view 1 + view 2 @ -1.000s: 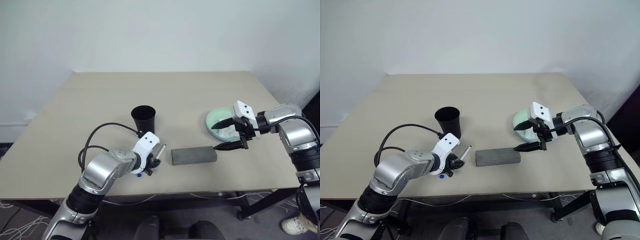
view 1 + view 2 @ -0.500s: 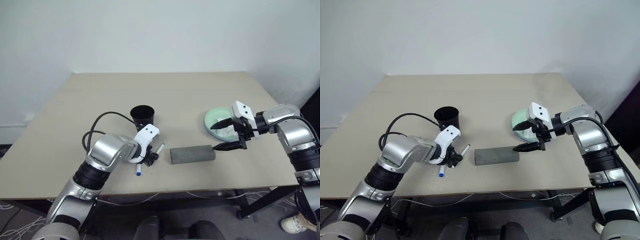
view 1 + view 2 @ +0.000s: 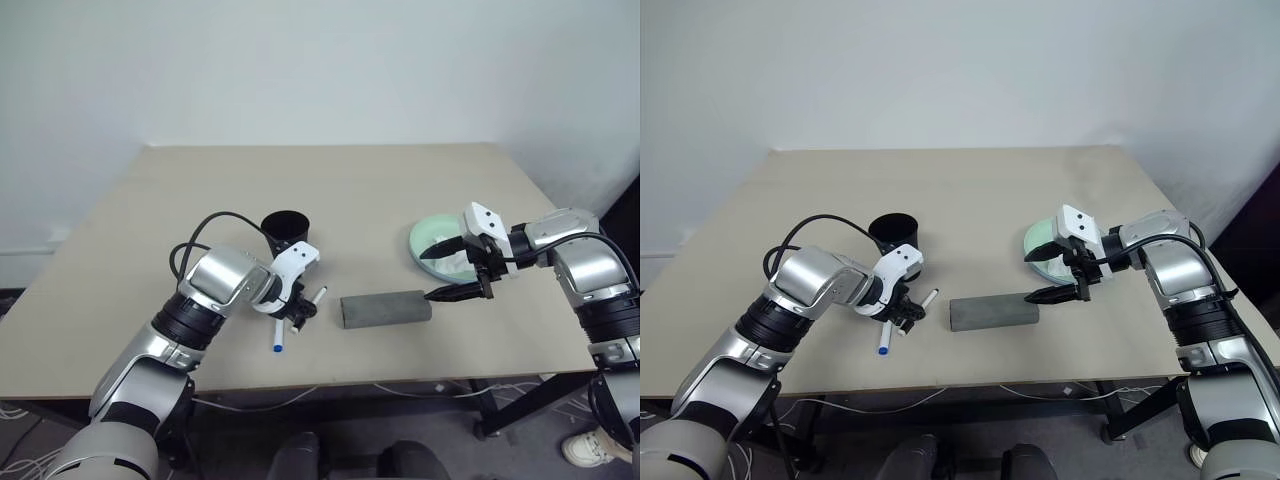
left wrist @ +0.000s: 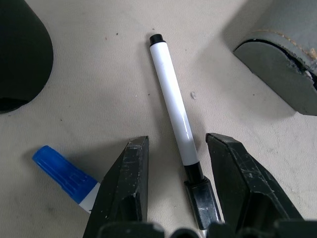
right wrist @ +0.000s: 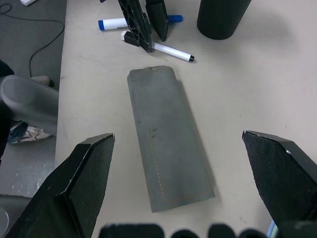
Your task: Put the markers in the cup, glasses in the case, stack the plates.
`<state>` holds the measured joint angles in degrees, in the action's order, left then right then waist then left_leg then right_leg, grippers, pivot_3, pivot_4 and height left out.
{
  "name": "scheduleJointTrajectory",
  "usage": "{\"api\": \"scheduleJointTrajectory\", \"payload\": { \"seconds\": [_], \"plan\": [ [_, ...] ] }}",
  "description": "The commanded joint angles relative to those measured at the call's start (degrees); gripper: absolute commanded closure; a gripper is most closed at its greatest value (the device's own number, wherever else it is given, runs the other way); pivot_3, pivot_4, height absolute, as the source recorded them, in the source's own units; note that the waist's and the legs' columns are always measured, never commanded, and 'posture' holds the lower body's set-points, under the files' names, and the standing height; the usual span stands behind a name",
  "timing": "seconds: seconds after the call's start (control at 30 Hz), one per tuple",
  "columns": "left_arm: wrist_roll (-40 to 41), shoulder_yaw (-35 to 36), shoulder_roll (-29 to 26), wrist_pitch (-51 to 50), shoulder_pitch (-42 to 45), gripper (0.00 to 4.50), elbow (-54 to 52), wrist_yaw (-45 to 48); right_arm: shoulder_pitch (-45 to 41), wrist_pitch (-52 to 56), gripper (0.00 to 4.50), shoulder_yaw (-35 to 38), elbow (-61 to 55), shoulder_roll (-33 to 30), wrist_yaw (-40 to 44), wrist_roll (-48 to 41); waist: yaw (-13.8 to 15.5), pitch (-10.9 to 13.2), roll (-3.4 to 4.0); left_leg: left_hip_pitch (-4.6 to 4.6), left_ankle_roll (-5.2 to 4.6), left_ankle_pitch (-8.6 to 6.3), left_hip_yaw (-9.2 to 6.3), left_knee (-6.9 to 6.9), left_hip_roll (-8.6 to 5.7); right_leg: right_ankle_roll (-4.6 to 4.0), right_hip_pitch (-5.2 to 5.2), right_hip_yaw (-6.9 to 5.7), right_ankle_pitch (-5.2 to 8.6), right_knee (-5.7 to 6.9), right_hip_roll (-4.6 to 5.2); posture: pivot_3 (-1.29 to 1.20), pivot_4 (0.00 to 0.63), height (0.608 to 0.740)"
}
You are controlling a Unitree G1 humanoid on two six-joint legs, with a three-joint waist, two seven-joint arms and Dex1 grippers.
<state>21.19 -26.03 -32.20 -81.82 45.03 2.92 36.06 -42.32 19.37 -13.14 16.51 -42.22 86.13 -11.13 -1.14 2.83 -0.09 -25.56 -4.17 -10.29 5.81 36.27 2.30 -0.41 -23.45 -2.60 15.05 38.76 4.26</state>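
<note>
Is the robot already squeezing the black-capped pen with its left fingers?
No. The left wrist view shows the black-capped marker lying on the table between the left gripper's fingers, with gaps on both sides.

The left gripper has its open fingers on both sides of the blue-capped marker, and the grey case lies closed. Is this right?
Not quite. In the left wrist view the left gripper straddles the black-capped marker; the blue-capped marker lies outside its fingers. The grey case does lie closed.

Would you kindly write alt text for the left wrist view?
The left gripper, open, straddles the black-capped marker lying on the table. The blue-capped marker lies beside one finger, with the black cup and grey case at the edges.
</note>
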Motion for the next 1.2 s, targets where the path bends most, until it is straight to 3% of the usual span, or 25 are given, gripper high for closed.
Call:
{"api": "scheduleJointTrajectory", "payload": {
  "seconds": [0.03,0.27,0.37,0.5,1.2],
  "plan": [
    [-0.18,-2.05,0.34,-0.31,-0.41,2.61,0.71,0.86,-1.31,-0.46,0.00,0.68,-1.29,-0.39,0.10,-0.12,0.00,0.00,0.00,0.00,0.00,0.00,0.00,-0.01,0.00,0.00,0.00,-0.01,0.00,0.00,0.02,0.00,0.000,0.740],
    [-0.60,-3.47,-0.17,0.72,-0.43,2.61,0.61,2.29,-1.41,-0.40,0.00,0.56,-1.29,-0.25,0.19,-0.15,0.01,-0.07,0.12,0.00,0.00,0.00,0.03,-0.05,-0.04,0.00,0.00,-0.65,0.00,-0.01,0.49,0.00,0.000,0.740],
    [-0.62,-3.41,-0.26,1.09,-0.09,3.20,0.78,2.83,-1.40,-0.40,0.00,0.54,-1.31,-0.27,0.22,-0.15,0.01,-0.08,0.13,0.00,0.00,0.00,0.01,-0.03,-0.04,0.00,0.04,-1.08,0.00,-0.02,0.74,0.00,0.000,0.740],
    [-0.97,-3.03,-0.21,1.94,0.19,4.47,1.07,3.37,-1.42,-0.42,0.00,0.52,-1.27,-0.28,0.21,-0.11,0.02,-0.08,0.13,-0.02,0.00,0.00,0.01,-0.03,-0.04,0.02,0.04,-1.12,0.01,-0.06,0.72,0.00,0.000,0.740],
    [2.54,1.04,-1.28,0.04,-0.29,4.47,-7.87,4.33,-2.08,-0.66,0.00,0.11,-0.62,-0.05,0.64,0.11,-0.02,-0.03,0.07,-0.11,-0.02,0.01,-0.02,0.10,-0.05,0.09,0.05,-1.16,0.05,-0.12,0.64,0.00,0.000,0.740]
  ]
}}
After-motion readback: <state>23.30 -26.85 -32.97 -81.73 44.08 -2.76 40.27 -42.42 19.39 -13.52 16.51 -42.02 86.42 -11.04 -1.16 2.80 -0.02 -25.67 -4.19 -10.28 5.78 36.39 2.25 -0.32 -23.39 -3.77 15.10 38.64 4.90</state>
